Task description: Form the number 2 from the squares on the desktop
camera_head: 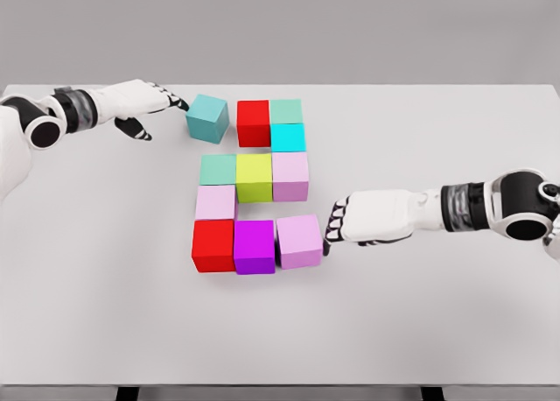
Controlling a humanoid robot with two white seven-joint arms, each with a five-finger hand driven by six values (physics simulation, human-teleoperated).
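Coloured cubes lie on the white table (437, 331) in a shape close to a 2. In the top row a red cube (253, 122) sits beside a pale green cube (286, 111), with a cyan cube (288, 137) below. A teal cube (208, 118) sits slightly askew at the top left. My left hand (166, 103) touches its left side with extended fingers. The middle row holds green (218, 169), yellow-green (254, 177) and lilac (290, 175) cubes. Below come a pink cube (215, 202), then red (213, 245), magenta (255, 246) and a lilac cube (299, 241). My right hand (337, 226) touches that last cube's right side, holding nothing.
The table's far edge runs just behind the top row. Dark table legs show under the front edge.
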